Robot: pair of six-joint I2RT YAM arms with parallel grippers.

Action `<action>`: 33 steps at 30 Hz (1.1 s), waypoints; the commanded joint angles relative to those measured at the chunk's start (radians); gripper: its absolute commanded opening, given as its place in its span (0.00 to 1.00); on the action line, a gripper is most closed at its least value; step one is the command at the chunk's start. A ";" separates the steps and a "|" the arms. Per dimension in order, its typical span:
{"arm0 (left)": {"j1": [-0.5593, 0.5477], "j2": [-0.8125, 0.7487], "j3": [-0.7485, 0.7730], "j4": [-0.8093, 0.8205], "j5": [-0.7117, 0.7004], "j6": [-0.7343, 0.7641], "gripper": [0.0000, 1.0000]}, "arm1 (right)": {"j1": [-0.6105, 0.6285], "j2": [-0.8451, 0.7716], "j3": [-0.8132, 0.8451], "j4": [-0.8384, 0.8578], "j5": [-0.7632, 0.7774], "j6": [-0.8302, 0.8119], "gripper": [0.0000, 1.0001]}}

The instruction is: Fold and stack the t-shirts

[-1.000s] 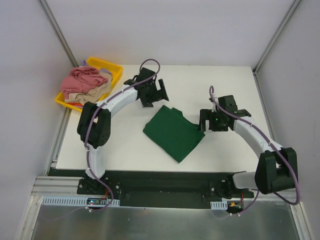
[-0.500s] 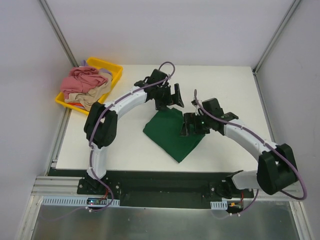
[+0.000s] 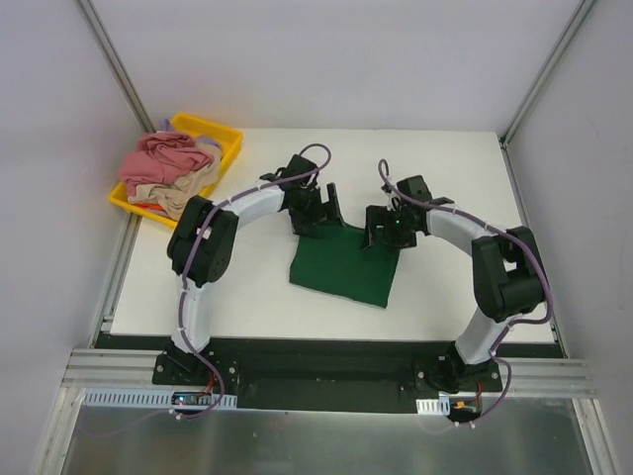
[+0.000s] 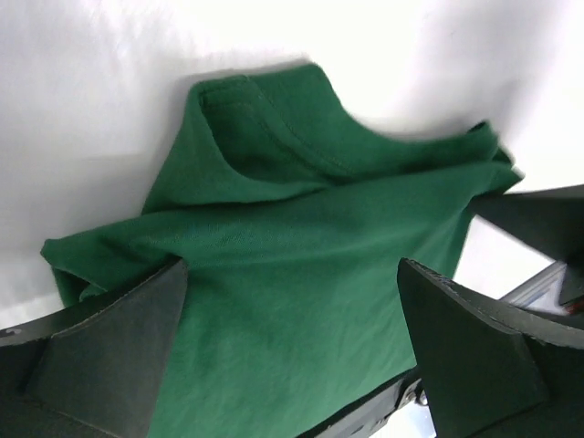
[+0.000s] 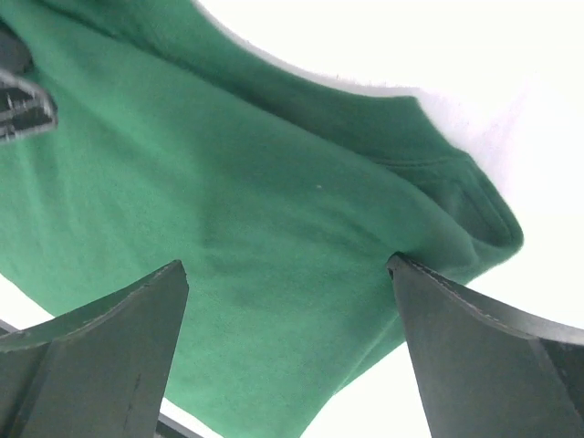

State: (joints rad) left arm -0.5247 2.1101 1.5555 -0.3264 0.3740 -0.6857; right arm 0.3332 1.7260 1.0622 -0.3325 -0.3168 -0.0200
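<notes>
The dark green t-shirt [image 3: 341, 265] lies folded flat in the middle of the table. My left gripper [image 3: 316, 210] is open at its far left corner, and my right gripper [image 3: 382, 230] is open at its far right corner. In the left wrist view the left gripper [image 4: 292, 274] has its jaws spread over the green cloth [image 4: 274, 228], with the collar showing. In the right wrist view the right gripper [image 5: 285, 265] is likewise spread over the cloth [image 5: 228, 201]. The dusty pink t-shirt [image 3: 161, 151] and the beige t-shirt [image 3: 184, 186] lie crumpled in the yellow tray.
The yellow tray [image 3: 226, 132] sits at the far left corner of the white table. Metal frame posts stand at the far corners. A black rail with the arm bases runs along the near edge.
Both grippers moved inward and down onto the green t-shirt's far edge. The shirt turned from a diamond lie to a squarer one and shifted slightly.
</notes>
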 commanded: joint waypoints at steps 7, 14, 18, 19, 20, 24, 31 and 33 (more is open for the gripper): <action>-0.023 -0.350 -0.176 -0.066 -0.144 0.005 0.99 | -0.005 -0.319 0.107 -0.122 0.097 -0.143 0.96; -0.020 -0.597 -0.261 -0.068 -0.324 0.054 0.99 | -0.057 -0.624 -0.140 -0.027 0.231 0.173 0.96; 0.009 -0.777 -0.394 -0.100 -0.464 0.046 0.99 | -0.059 -0.648 -0.241 -0.049 0.089 0.219 0.96; 0.023 -0.812 -0.440 -0.106 -0.483 0.035 0.99 | -0.056 -0.643 -0.266 -0.054 0.061 0.236 0.96; 0.038 -0.852 -0.489 -0.108 -0.486 0.026 0.99 | -0.045 -0.635 -0.289 -0.045 0.055 0.241 0.96; 0.086 -0.941 -0.630 -0.108 -0.431 0.029 0.99 | 0.104 -0.547 -0.288 -0.082 0.252 0.218 0.96; 0.109 -0.958 -0.727 -0.123 -0.376 0.026 0.99 | 0.193 -0.323 -0.214 -0.138 0.455 0.322 0.99; 0.117 -0.952 -0.729 -0.123 -0.376 0.031 0.99 | 0.207 -0.272 -0.200 -0.128 0.472 0.325 0.93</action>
State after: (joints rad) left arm -0.4278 1.1675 0.8307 -0.4519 -0.0185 -0.6613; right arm 0.5068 1.3838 0.8021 -0.4381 0.0467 0.2527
